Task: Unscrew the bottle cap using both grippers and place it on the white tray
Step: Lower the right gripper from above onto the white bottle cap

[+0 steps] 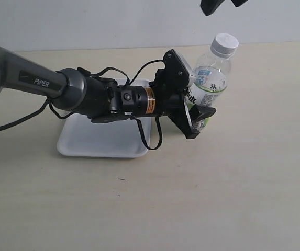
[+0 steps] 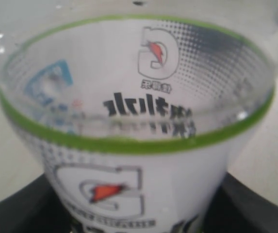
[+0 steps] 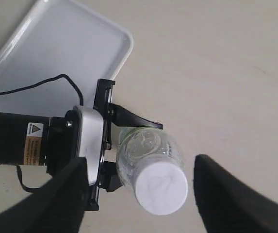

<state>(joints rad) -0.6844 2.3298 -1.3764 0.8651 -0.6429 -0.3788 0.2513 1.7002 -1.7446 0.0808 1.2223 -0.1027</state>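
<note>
Pale worktop point(image 1: 233, 198), grey wall point(image 1: 113, 21) behind. Near the tray point(image 1: 87, 141) the left claw point(image 1: 199, 102) clamps the bottle point(image 1: 212, 73); the right claw point(image 1: 224, 4) hangs apart above it.

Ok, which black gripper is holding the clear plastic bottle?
The left black two-fingered gripper, clamped around the labelled clear plastic bottle; the right gripper hangs open over the round white cap.

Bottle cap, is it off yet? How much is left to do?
Done: the left claw is shut on the bottle. In hand: the right claw hangs open above the bottle cap, not touching it. Left: the cap sits on the bottle, so grab it, twist it off and put it on the white tray.
</note>
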